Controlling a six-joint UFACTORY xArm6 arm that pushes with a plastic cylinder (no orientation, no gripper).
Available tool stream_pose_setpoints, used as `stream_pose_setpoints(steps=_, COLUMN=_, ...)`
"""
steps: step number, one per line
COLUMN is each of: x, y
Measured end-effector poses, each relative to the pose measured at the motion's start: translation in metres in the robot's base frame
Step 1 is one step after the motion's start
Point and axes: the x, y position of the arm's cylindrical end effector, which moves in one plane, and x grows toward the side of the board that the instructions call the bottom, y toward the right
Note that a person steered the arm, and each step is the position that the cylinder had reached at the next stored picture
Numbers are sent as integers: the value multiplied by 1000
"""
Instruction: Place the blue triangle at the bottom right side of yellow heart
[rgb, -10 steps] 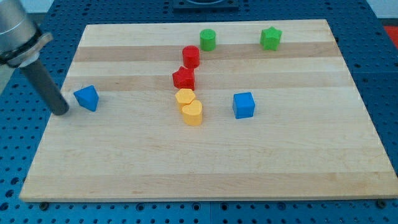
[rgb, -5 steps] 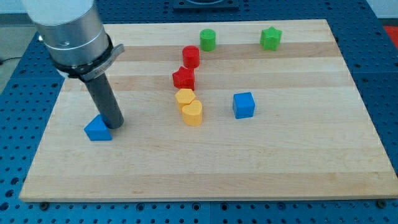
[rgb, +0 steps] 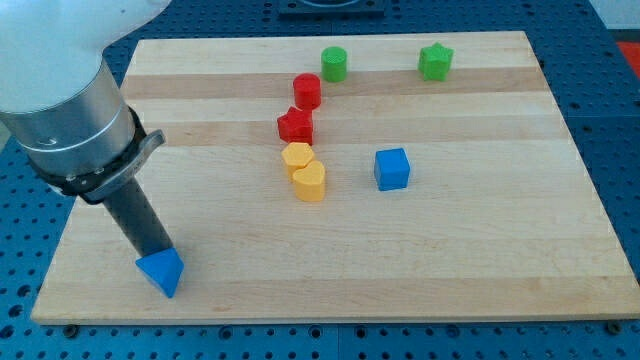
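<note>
The blue triangle (rgb: 161, 271) sits in the lower left of the frame, close to the bottom edge of the wooden table (rgb: 480, 260). My tip (rgb: 158, 253) rests against its upper edge, the rod slanting up and to the left into the grey arm body that fills the upper left corner. There is no pincer on this arm, only the rod, so nothing is held or clamped; the triangle is free on the table and can only be shoved.

The yellow heart (rgb: 310, 182) lies near the middle of the frame, touching a yellow hexagon-like block (rgb: 297, 156) just above it; a red star (rgb: 295, 126) and a red cylinder (rgb: 307, 91) continue the line upward. A blue cube (rgb: 392, 168) stands to the heart's right, with a green cylinder (rgb: 334, 63) and green star (rgb: 435, 61) along the top.

The triangle is well apart from the heart, so the task looks far from done. Pressing from above likely drives it downward; a push from its left side seems needed.
</note>
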Motion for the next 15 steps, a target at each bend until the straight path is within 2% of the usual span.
stream_pose_setpoints(steps=1, x=-1, y=-67)
stream_pose_setpoints(steps=2, x=34, y=-70)
stream_pose_setpoints(steps=3, x=36, y=-38)
stream_pose_setpoints(steps=4, x=36, y=39)
stream_pose_setpoints(steps=5, x=31, y=86)
stream_pose_setpoints(steps=6, x=8, y=101)
stream_pose_setpoints(steps=7, x=2, y=64)
stream_pose_setpoints(steps=8, x=-29, y=29)
stream_pose_setpoints(steps=14, x=6, y=222)
stream_pose_setpoints(steps=15, x=-12, y=211)
